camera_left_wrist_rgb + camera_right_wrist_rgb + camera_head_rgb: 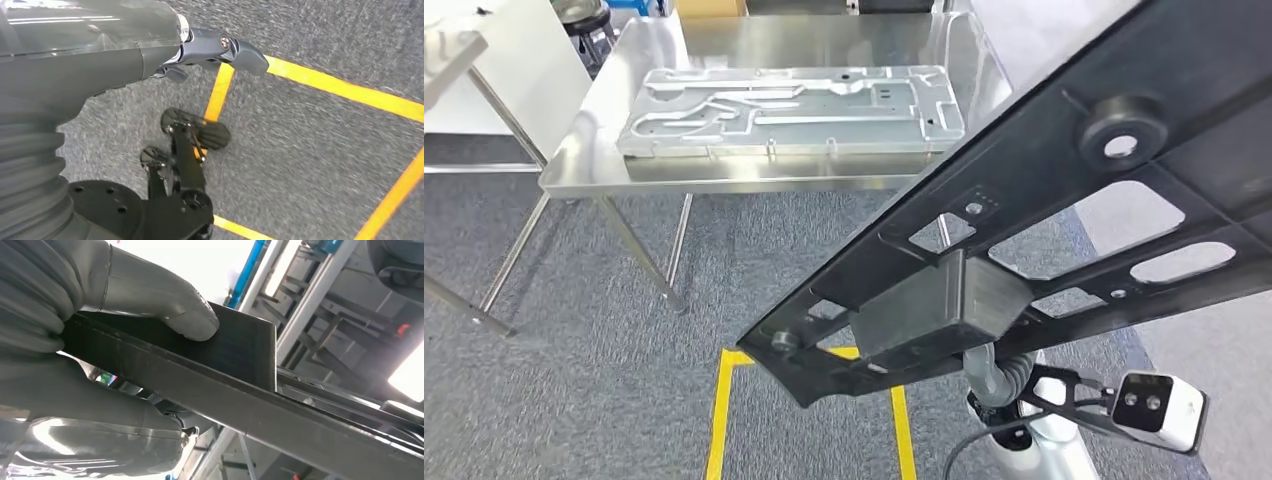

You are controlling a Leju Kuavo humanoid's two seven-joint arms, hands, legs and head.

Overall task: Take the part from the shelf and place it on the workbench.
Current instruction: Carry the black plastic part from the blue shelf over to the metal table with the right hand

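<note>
A long flat black part (1064,210), matte, with ribbed framing, oblong cutouts and round bosses, is held up close under the head camera, slanting from lower left to upper right. It is gripped at a blocky grey mount on its underside by the right hand (100,340): a thick grey thumb (170,310) is pressed on one face, the darker fingers wrapped on the other. The left hand (210,50) is seen hanging over grey carpet (310,150) with yellow tape lines (330,85); its fingers are loosely extended, nothing held. Ahead, a brushed stainless workbench (754,182) on thin steel legs is seen, carrying a milled aluminium fixture plate (794,108) with recessed channels. The part is well apart from the workbench.
</note>
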